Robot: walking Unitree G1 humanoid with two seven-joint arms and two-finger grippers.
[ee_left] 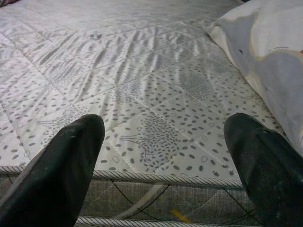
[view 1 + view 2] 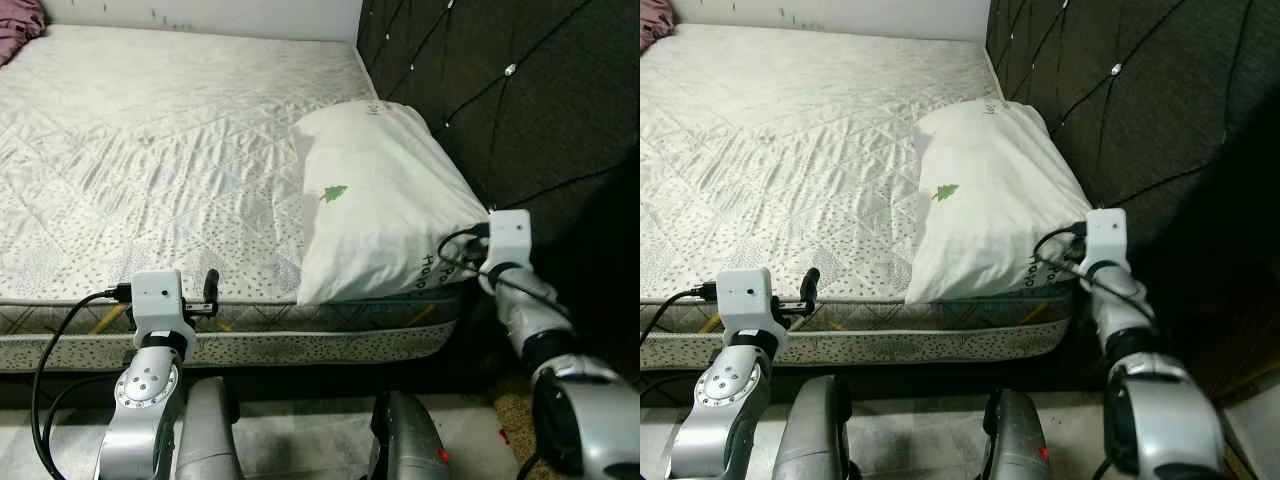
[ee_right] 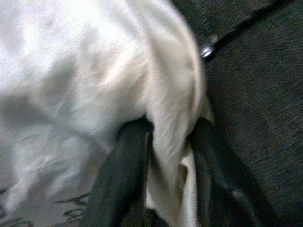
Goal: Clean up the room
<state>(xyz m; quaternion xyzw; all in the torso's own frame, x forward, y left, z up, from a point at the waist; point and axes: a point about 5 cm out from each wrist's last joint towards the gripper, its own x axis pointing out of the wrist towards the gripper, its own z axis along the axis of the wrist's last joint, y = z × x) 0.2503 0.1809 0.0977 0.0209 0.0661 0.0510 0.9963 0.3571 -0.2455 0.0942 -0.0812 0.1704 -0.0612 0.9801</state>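
White pillow (image 2: 375, 195) (against dark headboard (image 2: 520, 100)) pinched by right pincer (image 3: 163, 161).

A white quilted cloth mattress cover (image 2: 150, 150) is lying matt over the bed, its stitched diamond panels printed with small grey speckles and edged with twisted cord piping, and a plump white cotton-looking pillow (image 2: 375, 200) with a soft, slightly creased matt surface is resting on it. The dark tufted fabric headboard (image 2: 520, 90) is showing a fine woven, matt texture studded with small glinting buttons. The right gripper (image 3: 163, 175), its matt black plastic-looking fingers (image 3: 123, 175) pinching a fold of the pillow's cloth, is extending from a glossy silver metal arm (image 2: 545, 340) with a smooth white plastic wrist block (image 2: 510, 235).
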